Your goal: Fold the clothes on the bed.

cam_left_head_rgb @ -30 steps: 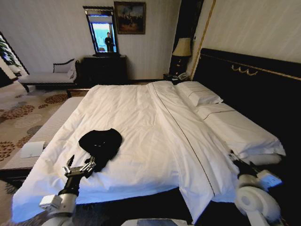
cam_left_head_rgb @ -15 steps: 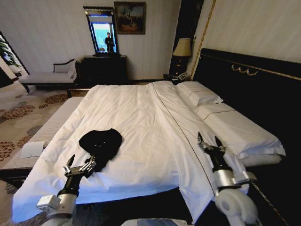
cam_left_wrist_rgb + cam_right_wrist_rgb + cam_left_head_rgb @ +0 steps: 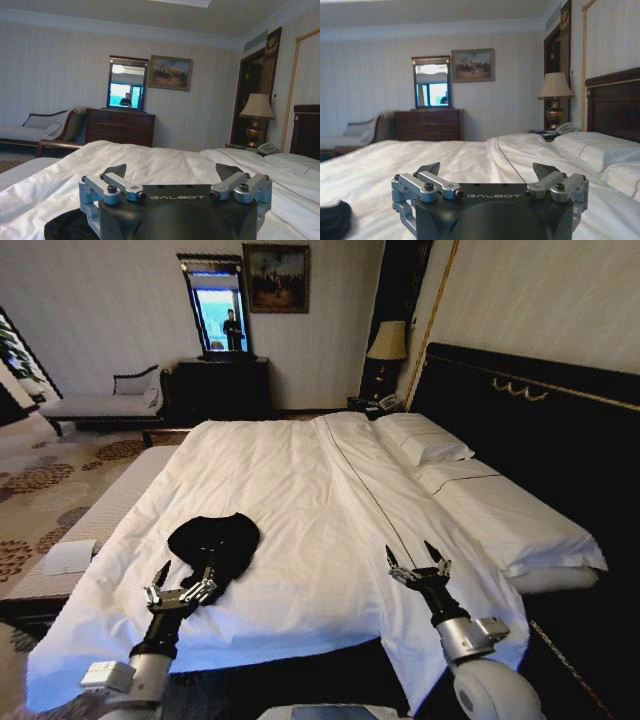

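The clothes (image 3: pixel 215 540) lie as a crumpled black heap on the white bed (image 3: pixel 320 500), toward its near left part. My left gripper (image 3: pixel 183 583) is open at the heap's near edge, fingers spread. In the left wrist view the left gripper (image 3: pixel 171 170) is open above the duvet, with the clothes (image 3: pixel 70 227) showing dark just below it. My right gripper (image 3: pixel 418 560) is open over the duvet on the bed's near right, well apart from the clothes. In the right wrist view the right gripper (image 3: pixel 488 168) is open, and the clothes (image 3: pixel 334 220) show far off to its side.
White pillows (image 3: pixel 425 445) lie against the dark headboard (image 3: pixel 530 410). A long light bench (image 3: pixel 90 530) runs along the bed's left side with a white card (image 3: pixel 68 557) on it. A dark dresser (image 3: pixel 222 385), chaise (image 3: pixel 100 400) and lamp (image 3: pixel 388 345) stand beyond.
My right arm has swung in from the bed's right edge to over the near right duvet. My left gripper has turned and shifted slightly at the clothes' near edge.
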